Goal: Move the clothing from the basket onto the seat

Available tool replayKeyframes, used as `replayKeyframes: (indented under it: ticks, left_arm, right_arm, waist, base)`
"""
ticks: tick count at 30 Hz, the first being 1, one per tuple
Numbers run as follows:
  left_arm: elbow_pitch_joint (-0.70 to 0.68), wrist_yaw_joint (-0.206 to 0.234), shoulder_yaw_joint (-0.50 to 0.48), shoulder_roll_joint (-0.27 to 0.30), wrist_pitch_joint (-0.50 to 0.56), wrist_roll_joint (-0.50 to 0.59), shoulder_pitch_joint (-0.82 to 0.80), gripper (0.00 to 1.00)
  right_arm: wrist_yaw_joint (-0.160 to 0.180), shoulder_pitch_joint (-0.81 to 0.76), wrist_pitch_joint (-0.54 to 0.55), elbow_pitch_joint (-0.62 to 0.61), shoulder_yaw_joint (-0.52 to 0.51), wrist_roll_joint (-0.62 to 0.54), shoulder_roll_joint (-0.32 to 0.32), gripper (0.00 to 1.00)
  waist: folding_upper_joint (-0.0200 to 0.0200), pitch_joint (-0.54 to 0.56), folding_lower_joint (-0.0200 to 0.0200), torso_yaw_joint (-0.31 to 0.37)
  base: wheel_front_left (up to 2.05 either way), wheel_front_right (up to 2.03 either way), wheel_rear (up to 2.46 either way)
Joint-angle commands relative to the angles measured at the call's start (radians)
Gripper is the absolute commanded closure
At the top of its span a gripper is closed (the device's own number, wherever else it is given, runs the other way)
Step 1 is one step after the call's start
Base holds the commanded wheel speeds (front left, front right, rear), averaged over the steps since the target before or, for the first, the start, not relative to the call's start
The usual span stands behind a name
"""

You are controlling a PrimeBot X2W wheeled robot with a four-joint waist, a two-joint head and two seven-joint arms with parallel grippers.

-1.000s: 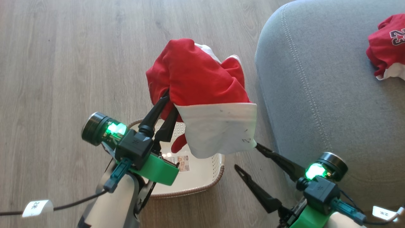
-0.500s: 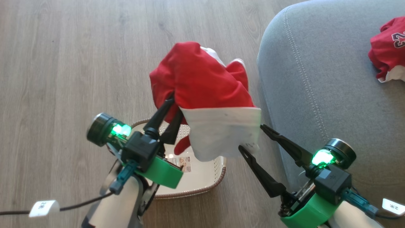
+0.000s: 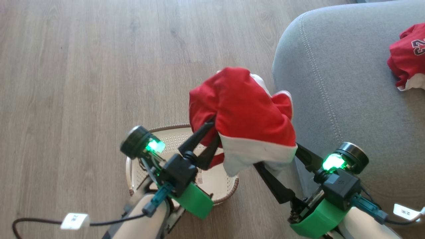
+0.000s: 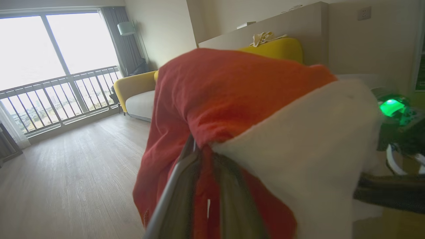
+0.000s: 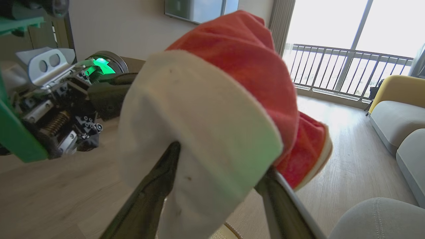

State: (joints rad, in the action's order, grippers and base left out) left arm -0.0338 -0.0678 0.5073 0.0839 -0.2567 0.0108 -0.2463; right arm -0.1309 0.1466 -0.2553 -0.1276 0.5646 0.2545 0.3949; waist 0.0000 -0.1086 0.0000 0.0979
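In the head view my left gripper (image 3: 211, 136) is shut on a red garment with a white band, the clothing (image 3: 245, 113), which hangs bunched above the floor between the basket (image 3: 132, 172) and the seat (image 3: 348, 99). My right gripper (image 3: 280, 161) is open, with its fingertips hidden under the white band. The right wrist view shows the band (image 5: 199, 126) lying between its two spread fingers (image 5: 149, 199). In the left wrist view the garment (image 4: 239, 93) drapes over my closed fingers (image 4: 179, 186). A second red garment printed "23" (image 3: 406, 56) lies on the seat.
The cream basket stands on the wooden floor (image 3: 83, 83) just left of the grey seat's rounded corner. Cables trail from both wrists at the bottom of the head view. A yellow sofa (image 4: 139, 93) and a balcony window (image 4: 49, 66) lie farther off.
My left gripper has carried the garment rightward and lower in the head view, nearer the seat. The right gripper has come up under the white band. The camera has shifted slightly.
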Motion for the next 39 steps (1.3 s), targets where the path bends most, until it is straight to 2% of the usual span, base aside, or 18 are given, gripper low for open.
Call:
replayKeyframes:
  ticks: [1, 12, 17, 18, 20, 22, 34, 35, 36, 37, 38, 39]
  left_arm:
    - [-0.030, -0.001, -0.014, 0.007, -0.005, 0.005, -0.044, 1.00]
    - [-0.009, -0.010, 0.055, 0.020, -0.005, -0.001, -0.035, 1.00]
    - [-0.008, 0.003, 0.072, 0.028, -0.005, 0.001, -0.033, 1.00]
    - [-0.008, 0.005, 0.075, 0.029, -0.005, 0.000, -0.033, 1.00]
    - [-0.008, 0.006, 0.079, 0.031, -0.005, -0.003, -0.035, 1.00]
    - [-0.006, 0.006, 0.084, 0.033, -0.005, -0.006, -0.036, 1.00]
    - [-0.018, 0.024, 0.084, 0.034, -0.005, -0.015, -0.038, 1.00]
    - [-0.019, 0.026, 0.082, 0.034, -0.005, -0.016, -0.039, 0.96]
    - [-0.020, 0.030, 0.079, 0.033, -0.005, -0.015, -0.040, 0.69]
    - [-0.022, 0.034, 0.077, 0.033, -0.005, -0.015, -0.041, 0.55]
    - [-0.023, 0.036, 0.075, 0.033, -0.005, -0.015, -0.041, 0.34]
    - [-0.024, 0.038, 0.073, 0.034, -0.005, -0.016, -0.042, 0.09]
  right_arm:
    - [0.000, 0.025, -0.006, -0.024, 0.015, -0.007, -0.004, 0.00]
    - [0.000, 0.039, -0.006, 0.013, 0.012, -0.032, -0.037, 0.00]
    - [0.000, 0.038, -0.006, 0.025, -0.011, -0.048, -0.064, 0.00]
    - [0.000, 0.036, -0.006, 0.030, -0.021, -0.051, -0.072, 0.07]
    - [0.000, 0.035, -0.006, 0.035, -0.026, -0.049, -0.082, 0.38]
    - [0.000, 0.035, -0.006, 0.040, -0.028, -0.053, -0.085, 1.00]
    - [0.000, 0.026, -0.006, 0.042, -0.066, -0.061, -0.098, 1.00]
    - [0.000, 0.025, -0.006, 0.039, -0.072, -0.062, -0.101, 1.00]
    - [0.000, 0.025, -0.006, 0.038, -0.078, -0.064, -0.103, 1.00]
    - [0.000, 0.024, -0.006, 0.036, -0.085, -0.066, -0.106, 1.00]
    - [0.000, 0.022, -0.006, 0.035, -0.093, -0.066, -0.110, 1.00]
    - [0.000, 0.021, -0.006, 0.034, -0.102, -0.067, -0.113, 1.00]
  waist:
    - [0.0000, 0.002, 0.0000, -0.001]
    - [0.0000, 0.016, 0.0000, -0.006]
    - [0.0000, 0.020, 0.0000, -0.006]
    - [0.0000, 0.020, 0.0000, -0.007]
    - [0.0000, 0.021, 0.0000, -0.009]
    - [0.0000, 0.023, 0.0000, -0.010]
    - [0.0000, 0.029, 0.0000, -0.016]
    - [0.0000, 0.028, 0.0000, -0.016]
    - [0.0000, 0.027, 0.0000, -0.017]
    - [0.0000, 0.026, 0.0000, -0.017]
    - [0.0000, 0.025, 0.0000, -0.018]
    - [0.0000, 0.025, 0.0000, -0.018]
  base:
    - [0.00, 0.00, 0.00]
    - [0.00, 0.00, 0.00]
    - [0.00, 0.00, 0.00]
    - [0.00, 0.00, 0.00]
    - [0.00, 0.00, 0.00]
    - [0.00, 0.00, 0.00]
    - [0.00, 0.00, 0.00]
    - [0.00, 0.00, 0.00]
    - [0.00, 0.00, 0.00]
    - [0.00, 0.00, 0.00]
    - [0.00, 0.00, 0.00]
    - [0.00, 0.00, 0.00]
